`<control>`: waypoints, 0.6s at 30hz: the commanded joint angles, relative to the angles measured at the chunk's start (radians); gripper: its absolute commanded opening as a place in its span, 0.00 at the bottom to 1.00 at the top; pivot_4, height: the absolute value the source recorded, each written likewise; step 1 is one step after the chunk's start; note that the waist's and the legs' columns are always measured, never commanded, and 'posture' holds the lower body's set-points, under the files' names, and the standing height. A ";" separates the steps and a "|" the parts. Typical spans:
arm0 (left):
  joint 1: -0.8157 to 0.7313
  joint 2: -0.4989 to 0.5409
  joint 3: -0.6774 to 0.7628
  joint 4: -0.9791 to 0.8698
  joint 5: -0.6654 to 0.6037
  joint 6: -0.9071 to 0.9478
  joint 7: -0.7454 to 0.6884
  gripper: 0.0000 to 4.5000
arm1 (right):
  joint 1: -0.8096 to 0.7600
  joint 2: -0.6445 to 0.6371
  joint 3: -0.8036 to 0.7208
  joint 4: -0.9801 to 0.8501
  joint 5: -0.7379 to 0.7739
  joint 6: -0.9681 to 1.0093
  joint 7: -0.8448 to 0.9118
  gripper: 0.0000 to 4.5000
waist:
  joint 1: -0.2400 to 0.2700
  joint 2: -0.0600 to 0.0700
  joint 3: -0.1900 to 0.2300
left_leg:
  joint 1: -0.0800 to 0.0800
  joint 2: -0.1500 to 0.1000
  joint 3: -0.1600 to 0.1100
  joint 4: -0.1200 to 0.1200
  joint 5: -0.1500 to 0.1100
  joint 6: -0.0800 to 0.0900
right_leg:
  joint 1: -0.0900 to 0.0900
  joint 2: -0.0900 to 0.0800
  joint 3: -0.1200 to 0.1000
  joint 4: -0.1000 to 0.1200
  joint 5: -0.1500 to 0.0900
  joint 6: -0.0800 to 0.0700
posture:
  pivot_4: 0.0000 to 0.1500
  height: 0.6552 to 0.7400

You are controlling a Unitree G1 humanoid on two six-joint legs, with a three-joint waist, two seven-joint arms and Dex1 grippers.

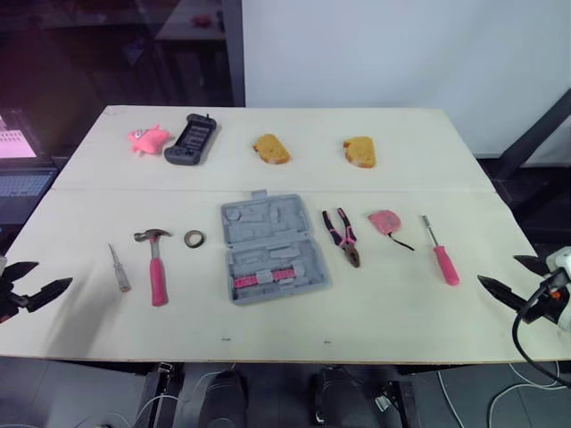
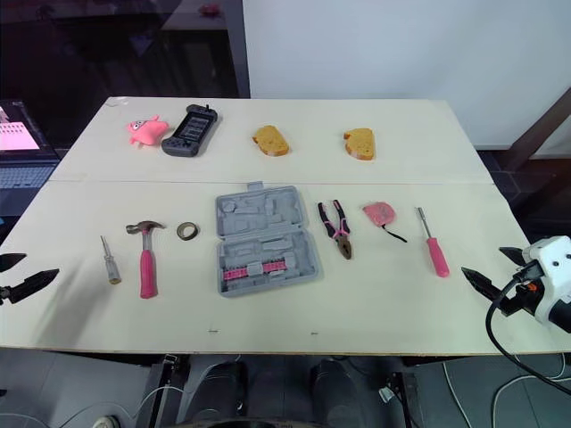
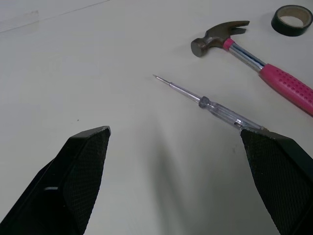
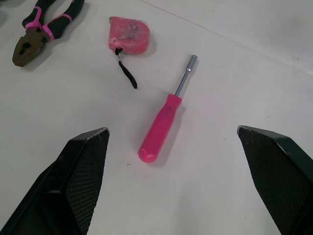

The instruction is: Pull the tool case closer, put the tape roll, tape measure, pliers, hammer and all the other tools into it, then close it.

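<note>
Grey moulded plastic case (image 1: 272, 250) lies open mid-table (image 1: 401, 303); pink-gripped hammer (image 1: 155, 263) at its 9 o'clock, pliers (image 1: 343, 236) at 3. Left gripper (image 1: 52, 275) and right gripper (image 1: 500, 270) spread their textured black fingers (image 3: 83, 166) wide, empty.

pink toy (image 1: 147, 139), dark handheld device (image 1: 191, 139) just beside it, yellow sponge (image 1: 270, 149), second yellow sponge (image 1: 359, 152), laptop (image 1: 22, 183) at left

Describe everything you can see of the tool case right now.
The tool case is grey, plastic-looking, lying open and flat on the table. Its far half shows empty moulded recesses and a small tab on the far edge; its near half holds a pink strip. It lies between the tape roll and pliers, touching neither.
</note>
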 commanded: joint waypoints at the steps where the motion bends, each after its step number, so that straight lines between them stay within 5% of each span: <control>1: -0.010 0.023 0.003 -0.017 -0.002 0.016 -0.011 1.00 | -0.004 -0.002 -0.034 -0.024 0.001 -0.008 -0.009 1.00 | 0.000 0.000 0.000 | 0.000 0.000 0.000 0.000 0.000 0.000 | 0.000 0.000 0.000 0.000 0.000 0.000 | 1.00 1.00; 18: -0.043 -0.010 -0.014 -0.038 0.000 0.003 0.001 1.00 | -0.016 0.007 0.006 -0.098 0.008 0.035 -0.044 1.00 | 0.001 0.000 0.000 | 0.000 0.000 0.001 0.000 0.000 0.000 | -0.001 0.000 0.001 0.000 0.000 0.000 | 1.00 1.00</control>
